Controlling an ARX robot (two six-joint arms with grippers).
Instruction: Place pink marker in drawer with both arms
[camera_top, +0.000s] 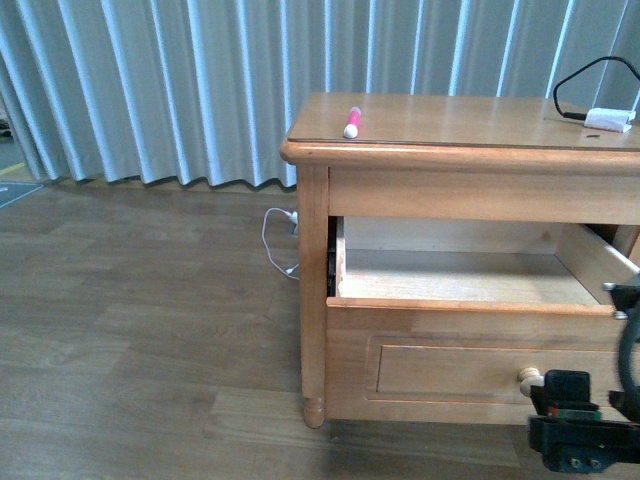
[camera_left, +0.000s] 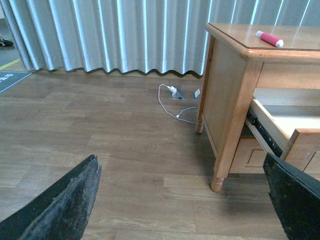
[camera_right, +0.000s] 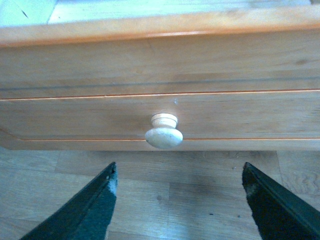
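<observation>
Front view: pink marker (camera_top: 352, 122) lies on nightstand (camera_top: 450, 125), long axis twelve to six o'clock, white end at six; drawer (camera_top: 470, 325) open; left fingers (camera_left: 65, 205) and right fingers (camera_right: 85, 210) spread.

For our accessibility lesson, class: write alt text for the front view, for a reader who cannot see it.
A wooden nightstand has its drawer pulled open, nothing visible inside, and a pink marker lies on the top. Part of a black robot arm shows at lower right near the drawer's knob; pale curtains hang behind.
</observation>
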